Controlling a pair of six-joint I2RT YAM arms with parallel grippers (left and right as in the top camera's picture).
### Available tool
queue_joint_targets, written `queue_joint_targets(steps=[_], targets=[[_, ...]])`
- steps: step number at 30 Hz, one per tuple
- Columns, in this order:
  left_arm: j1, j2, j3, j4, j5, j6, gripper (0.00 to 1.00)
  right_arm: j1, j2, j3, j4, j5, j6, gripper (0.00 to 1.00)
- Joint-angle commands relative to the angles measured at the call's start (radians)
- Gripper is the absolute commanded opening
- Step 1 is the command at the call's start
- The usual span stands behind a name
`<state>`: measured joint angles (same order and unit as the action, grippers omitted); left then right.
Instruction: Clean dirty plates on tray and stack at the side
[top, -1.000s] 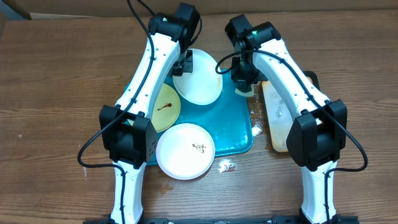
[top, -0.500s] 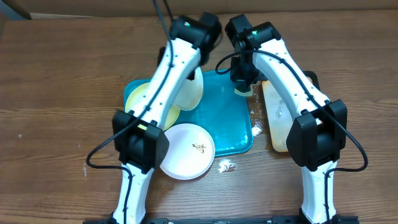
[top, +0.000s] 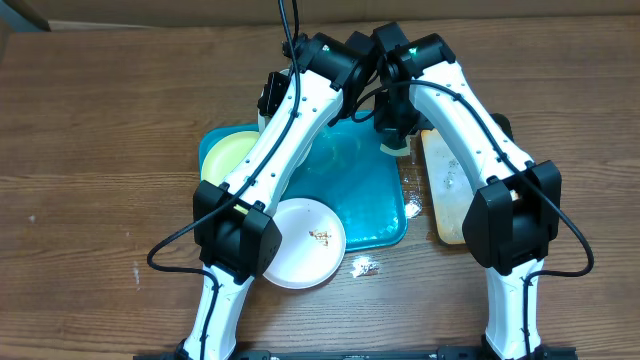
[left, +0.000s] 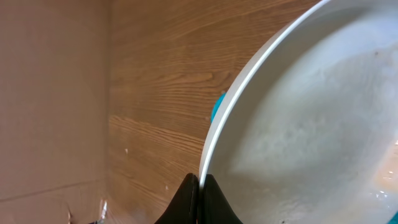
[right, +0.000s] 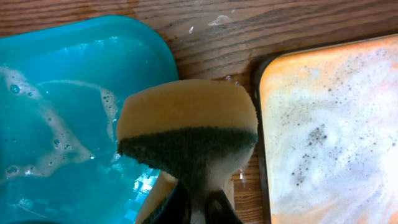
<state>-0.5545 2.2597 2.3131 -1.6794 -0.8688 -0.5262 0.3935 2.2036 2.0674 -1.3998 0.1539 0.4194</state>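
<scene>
Teal-blue rectangular plastic tray (top: 365, 200) with rounded corners and a raised rim lies mid-table between the two arms, its bare base wet with streaks of foam. On its far left corner sits a pale yellow-green round plate (top: 228, 155). A white round plate with brown specks (top: 300, 245) overhangs the tray's near rim onto the wooden table (top: 90, 150). The third, a white shallow plate (left: 311, 124), is off the tray. The left gripper (left: 199, 182) has its fingers pinched together on its rim, holding it above the tray's far left part (a sliver of teal shows just past the rim), with a cardboard wall (left: 53, 93) close behind. The right gripper (right: 200, 204) is clamped on a yellow sponge with a dark green scouring layer (right: 186, 124). The sponge hangs over the narrow strip of wood between the tray's far right corner and a tan black-rimmed tray (right: 329, 124) covered in suds. Both wrists crowd together at the far edge, while broad bare wood stretches left of the tray. Small white scraps (top: 362, 267) lie just off its near right corner.
</scene>
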Motion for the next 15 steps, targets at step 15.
queue_joint_targets(steps=[15], targets=[[-0.062, -0.005, 0.027, -0.010, -0.041, -0.055, 0.04, -0.382, -0.032, 0.023, -0.132, 0.085, 0.026, 0.04]])
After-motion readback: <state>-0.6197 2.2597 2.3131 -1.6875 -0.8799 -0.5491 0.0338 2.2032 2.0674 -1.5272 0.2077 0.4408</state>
